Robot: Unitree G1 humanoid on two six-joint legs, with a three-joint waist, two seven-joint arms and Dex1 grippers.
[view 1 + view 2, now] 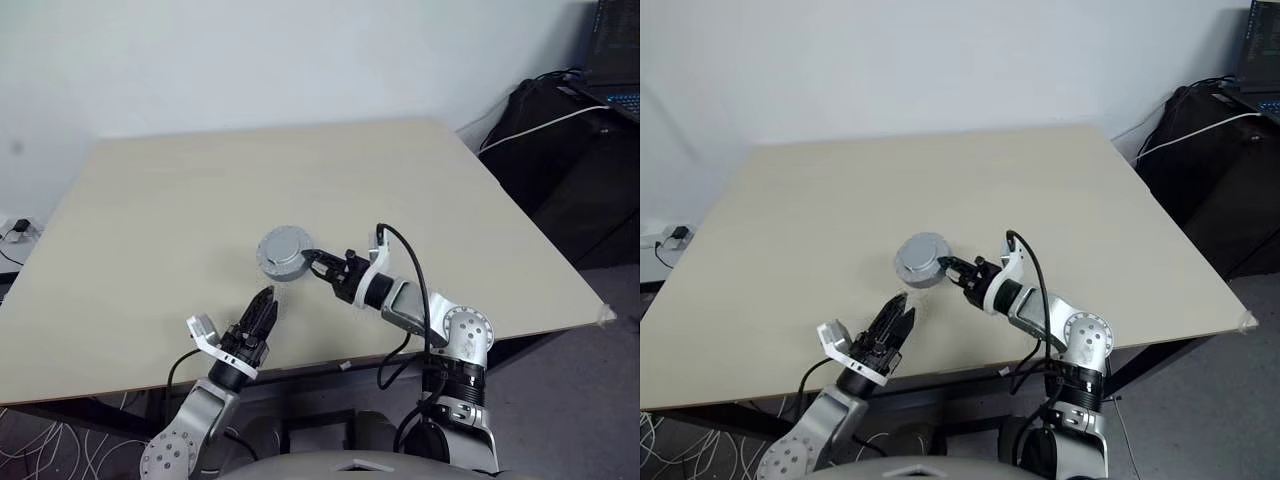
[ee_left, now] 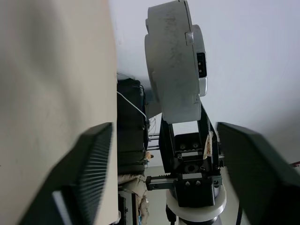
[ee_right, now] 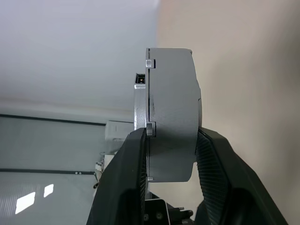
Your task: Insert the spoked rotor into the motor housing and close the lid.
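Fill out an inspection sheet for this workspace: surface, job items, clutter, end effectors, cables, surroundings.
Surface: beige table, bare apart from the job item.
Job's things: grey round motor housing with its lid on, gripped at the edge; it is lifted off the table. Spoked rotor: nothing seen.
Clutter: nothing seen.
End effectors: right end effector shut on the motor housing; left end effector open, near the table's front edge, short of the housing, holding nothing.
Cables: black cable loops over the right arm; white cable crosses the black bag.
Surroundings: white wall behind; laptop at far right.
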